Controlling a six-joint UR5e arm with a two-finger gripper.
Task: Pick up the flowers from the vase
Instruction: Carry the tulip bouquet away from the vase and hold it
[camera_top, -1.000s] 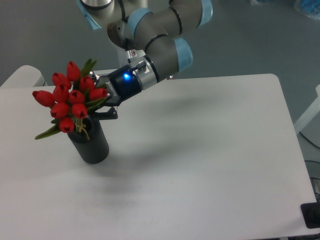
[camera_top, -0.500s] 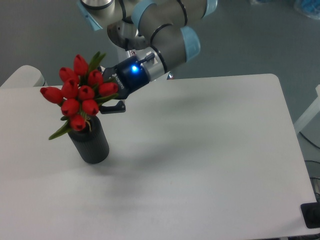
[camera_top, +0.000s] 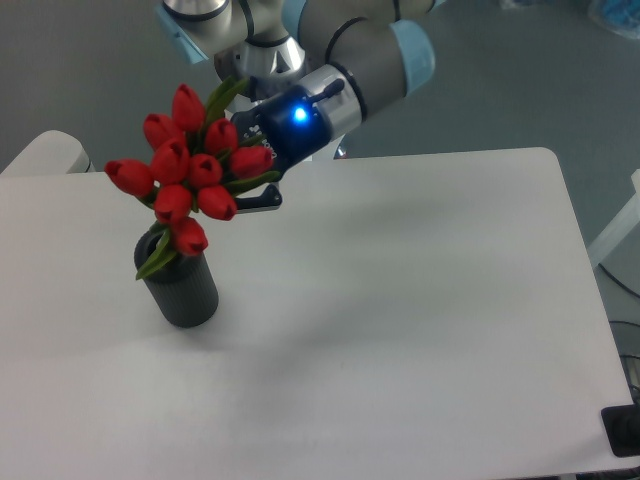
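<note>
Flowers (camera_top: 190, 165) fill the upper left of the view: a tight bunch of red tulip buds with green leaves, tilted so the heads lean up and to the left. We see the bunch sitting above the vase (camera_top: 180, 288), with the lowest bud and one long green leaf hanging down over the vase's round mouth. We cannot tell whether the stem ends are clear of the mouth or just inside it, since the bud and leaf cover that spot.

Our gripper (camera_top: 262, 180) reaches in from the right, its black fingers closed around the bunch on its right side, just behind the buds. One finger (camera_top: 262, 203) shows below the bunch, running along a leaf; the other is mostly hidden by the blooms. A blue light (camera_top: 299, 115) glows on the gripper's body, and the grey arm (camera_top: 350, 50) with pale blue joint caps rises behind it to the top edge of the view.

The vase is a plain black cylinder standing upright on the white table (camera_top: 420, 320), near the table's left side. A soft shadow of the arm falls across the tabletop to the right of the vase. Beyond the table we see grey floor (camera_top: 90, 70), and a small dark object (camera_top: 622, 432) sits at the lower right edge of the view.
</note>
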